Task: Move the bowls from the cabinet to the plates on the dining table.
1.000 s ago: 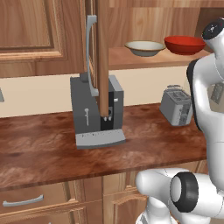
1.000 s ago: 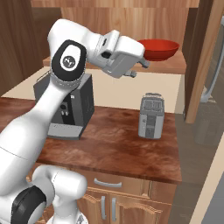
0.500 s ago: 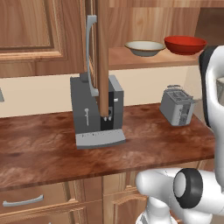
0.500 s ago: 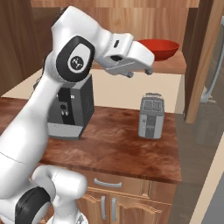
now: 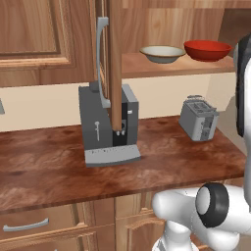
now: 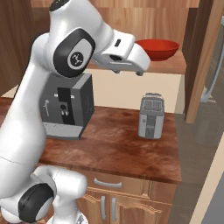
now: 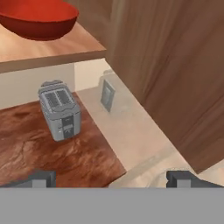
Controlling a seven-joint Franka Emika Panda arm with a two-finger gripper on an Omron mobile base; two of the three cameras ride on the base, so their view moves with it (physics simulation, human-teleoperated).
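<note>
Red bowl on shelf | toaster below | hand open

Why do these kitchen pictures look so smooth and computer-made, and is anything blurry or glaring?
Left base view: even, soft light; the red bowl carries a mild sheen, no harsh glare. Right base view: the toaster casts only a faint shadow on the counter, everything sharp. Hand view: the wall socket looks washed out and soft, the toaster crisper.
</note>
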